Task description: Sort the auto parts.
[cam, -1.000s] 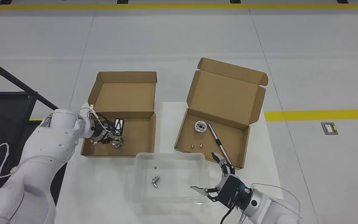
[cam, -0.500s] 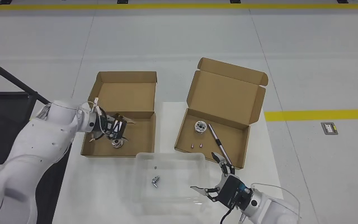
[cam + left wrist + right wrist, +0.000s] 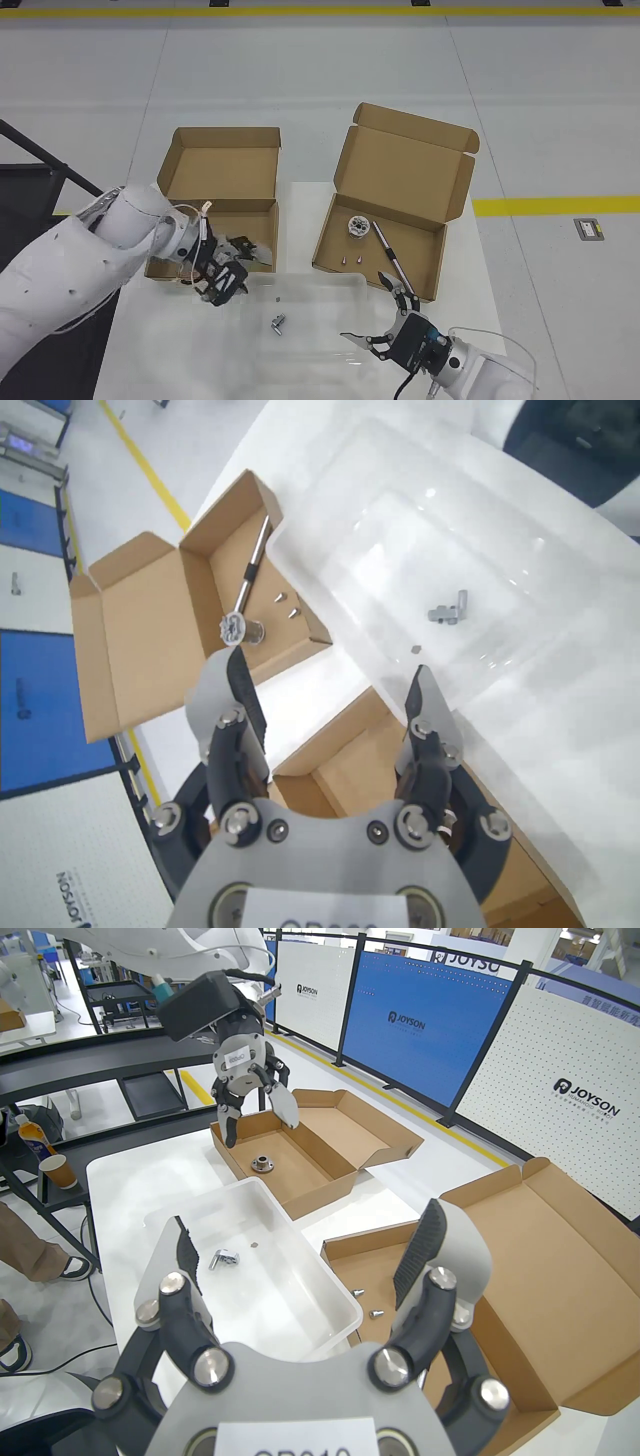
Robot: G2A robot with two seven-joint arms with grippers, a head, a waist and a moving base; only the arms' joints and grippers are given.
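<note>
My left gripper (image 3: 236, 266) hangs open and empty over the front right corner of the left cardboard box (image 3: 222, 165); the right wrist view shows this left gripper (image 3: 260, 1128) above a flanged metal ring (image 3: 263, 1163) lying in the left box (image 3: 325, 1168). The clear tray (image 3: 320, 290) holds a small grey bracket (image 3: 278, 323) and a tiny nut (image 3: 276, 296). My right gripper (image 3: 385, 315) stands open and empty at the tray's right side. The right box (image 3: 400, 175) holds a round toothed part (image 3: 355, 226), a long rod (image 3: 388, 250) and two screws (image 3: 348, 257).
The white table (image 3: 180, 340) carries both boxes and the tray. Each box has its lid standing open at the back. Left of the table, a dark side shelf bears a paper cup (image 3: 56, 1171) and a bottle (image 3: 32, 1135).
My left gripper has moved out of the left box toward the tray's back left corner, leaving the flanged ring in the box. The right arm has not moved.
</note>
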